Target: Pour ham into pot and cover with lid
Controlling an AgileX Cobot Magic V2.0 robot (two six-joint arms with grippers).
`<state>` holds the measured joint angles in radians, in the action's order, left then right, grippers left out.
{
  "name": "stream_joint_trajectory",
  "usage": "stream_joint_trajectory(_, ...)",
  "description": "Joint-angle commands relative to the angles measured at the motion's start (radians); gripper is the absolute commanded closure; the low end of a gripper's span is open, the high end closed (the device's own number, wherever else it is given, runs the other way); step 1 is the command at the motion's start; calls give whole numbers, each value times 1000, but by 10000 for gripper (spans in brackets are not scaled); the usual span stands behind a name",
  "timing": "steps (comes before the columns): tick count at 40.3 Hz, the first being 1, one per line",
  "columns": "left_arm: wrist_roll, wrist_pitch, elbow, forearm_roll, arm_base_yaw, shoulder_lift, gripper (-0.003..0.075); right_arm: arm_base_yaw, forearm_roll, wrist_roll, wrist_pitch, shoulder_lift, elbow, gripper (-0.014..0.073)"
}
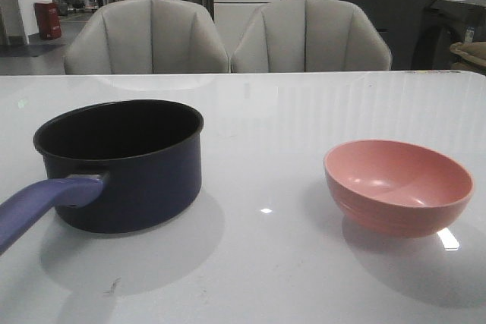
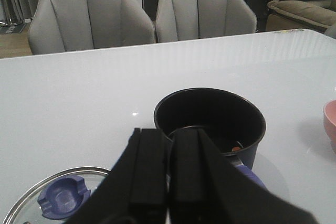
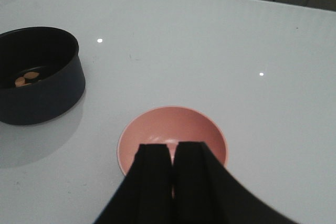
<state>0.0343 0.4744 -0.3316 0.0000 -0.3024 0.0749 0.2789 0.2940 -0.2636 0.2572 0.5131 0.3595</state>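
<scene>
The dark navy pot (image 1: 121, 165) stands on the table's left, its purple-blue handle (image 1: 45, 202) pointing toward me. Orange-pink ham pieces (image 3: 26, 78) lie on its black bottom; one also shows in the left wrist view (image 2: 237, 149). The clear-glass lid (image 2: 52, 203) with its blue knob (image 2: 63, 199) lies flat on the table near the pot, out of the front view. My left gripper (image 2: 169, 135) is shut and empty, on the near side of the pot's handle. My right gripper (image 3: 173, 148) is shut and empty, above the near rim of the empty pink bowl (image 3: 173, 129).
The pink bowl (image 1: 399, 186) sits on the table's right. Two grey chairs (image 1: 228, 36) stand behind the white table's far edge. Neither arm shows in the front view.
</scene>
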Motion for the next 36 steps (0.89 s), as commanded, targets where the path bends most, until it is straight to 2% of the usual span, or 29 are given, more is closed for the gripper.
stream_joint_trajectory(1, 2, -76, -28, 0, -9, 14, 606, 1, 12, -9, -79, -35, -3, 445)
stream_joint_trajectory(12, 2, -38, -28, 0, -9, 14, 582, 1, 12, -9, -78, -39, -37, 445)
stream_joint_trajectory(17, 2, -38, -28, 0, -9, 14, 462, 1, 12, -9, -77, -39, -37, 445)
stream_joint_trajectory(23, 4, -45, -28, 0, -9, 14, 208, 1, 12, -9, -77, -39, -37, 445)
stream_joint_trajectory(27, 62, -40, -48, 17, 3, 33, 87, 1, 12, -9, -77, -39, -37, 445)
stream_joint_trajectory(31, 197, 0, -79, 90, 26, 85, 46, 1, 12, -9, -77, -39, -37, 445)
stream_joint_trajectory(36, 292, 63, -130, 164, 62, 190, 45, 1, 12, -9, -77, -39, -37, 445)
